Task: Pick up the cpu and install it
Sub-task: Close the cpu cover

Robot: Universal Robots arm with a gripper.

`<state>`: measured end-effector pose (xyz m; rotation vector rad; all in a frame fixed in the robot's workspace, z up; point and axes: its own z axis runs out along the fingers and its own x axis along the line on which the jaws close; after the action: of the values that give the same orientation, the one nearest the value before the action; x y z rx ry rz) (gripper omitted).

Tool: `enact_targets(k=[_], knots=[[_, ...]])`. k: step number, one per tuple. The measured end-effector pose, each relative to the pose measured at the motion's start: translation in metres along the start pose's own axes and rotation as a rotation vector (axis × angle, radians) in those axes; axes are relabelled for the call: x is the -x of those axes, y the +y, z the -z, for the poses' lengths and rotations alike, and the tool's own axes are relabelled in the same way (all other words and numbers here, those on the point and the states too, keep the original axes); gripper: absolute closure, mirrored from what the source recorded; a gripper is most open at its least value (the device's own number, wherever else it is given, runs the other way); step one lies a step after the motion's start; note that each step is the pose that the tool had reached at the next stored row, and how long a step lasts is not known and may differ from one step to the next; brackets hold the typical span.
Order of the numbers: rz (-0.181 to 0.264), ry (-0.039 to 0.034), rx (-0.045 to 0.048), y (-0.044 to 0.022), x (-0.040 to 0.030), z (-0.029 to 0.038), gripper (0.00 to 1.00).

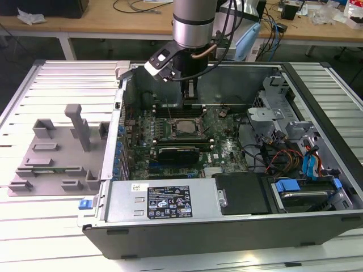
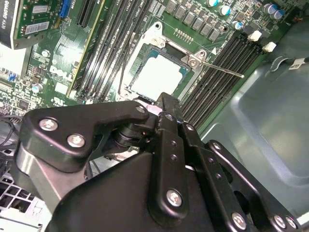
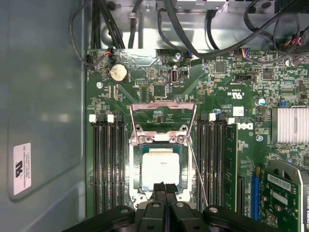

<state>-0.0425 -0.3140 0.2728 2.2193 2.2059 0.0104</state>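
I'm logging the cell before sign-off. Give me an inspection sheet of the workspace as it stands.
Surface: white slatted table, with an open computer case lying on it.
Job's things: cpu lies in the socket, load plate raised off it.
Clutter: grey plastic fixture on the table, at the exterior view's left of the case.
Grippers: gripper hangs over one edge of the cpu, fingers shut, nothing seen held.
Cables: black cables beyond the motherboard; coloured leads by the drive bays.
Surroundings: wooden benches behind the table.
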Motion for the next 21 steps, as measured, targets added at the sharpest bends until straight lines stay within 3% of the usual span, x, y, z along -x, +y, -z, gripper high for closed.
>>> enact_targets(k=[6, 21], knots=[[0.000, -0.0001, -0.0001, 0.0005, 0.0000, 0.0004, 0.89], [0.000, -0.0001, 0.0000, 0.0140, -0.0001, 0.0002, 0.89]])
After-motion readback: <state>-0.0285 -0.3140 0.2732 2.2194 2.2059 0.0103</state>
